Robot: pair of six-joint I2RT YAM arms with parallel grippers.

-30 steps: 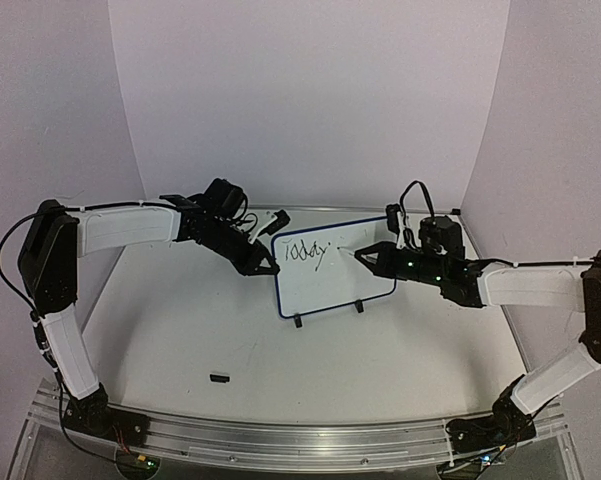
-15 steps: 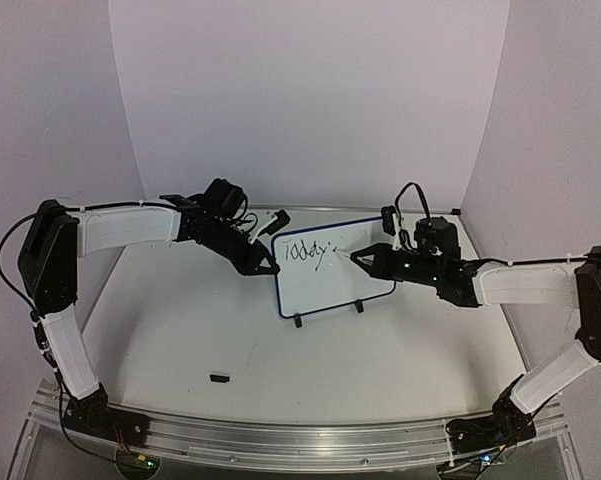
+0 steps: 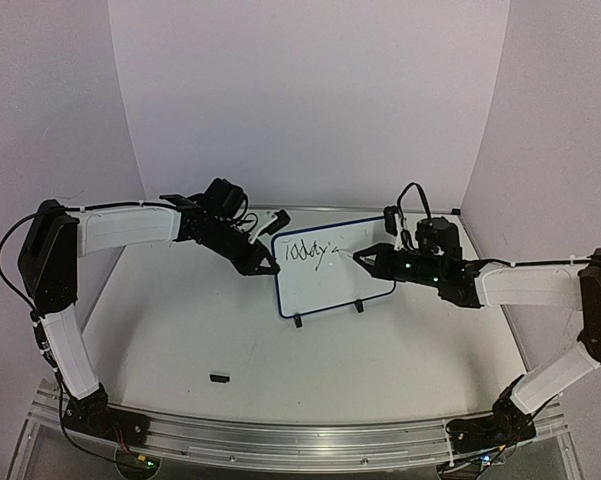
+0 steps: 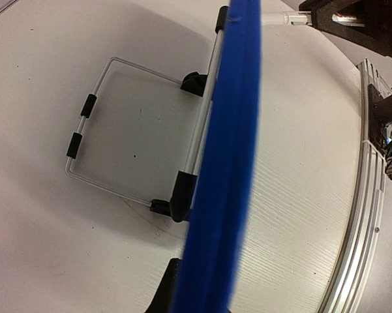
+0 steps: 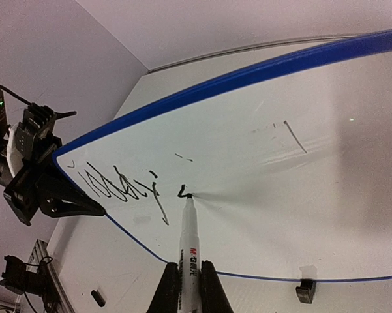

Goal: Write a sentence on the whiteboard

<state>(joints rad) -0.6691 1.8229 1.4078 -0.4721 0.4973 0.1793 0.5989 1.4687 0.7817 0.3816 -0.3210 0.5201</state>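
I saw the whiteboard (image 3: pixel 332 268) standing upright on its two black feet (image 3: pixel 298 321) toward the far edge of the table (image 3: pixel 180 330), about midway between the left and right edges. From the left wrist camera it showed edge-on as a blue rim, with a bent wire stand (image 4: pixel 91 130) lying on the table behind it.

The left gripper (image 3: pixel 268 264) reached in from the left side and was clamped on the board's left rim, its fingers narrow around the blue edge.

The right gripper (image 5: pixel 188 290) came in from the right side and was closed tight on a black-and-white marker (image 5: pixel 188 251), which stuck out straight ahead between its fingers. The marker's tip touched the white face of the board. In the top view that gripper's fingertips sat over the right part of the board, level with the script.

The sentence (image 5: pixel 127 186) showed as thin black handwriting on the upper left part of the board, one line reading roughly "today". A small hooked stroke lay right at the marker tip, just to the right of the last letter, and a short dash sat a little above it. Fainter grey marks showed farther right on the board; I could not read them.

A small black object (image 3: pixel 218 378) lay on the table near the near edge, left of centre, well apart from the board.
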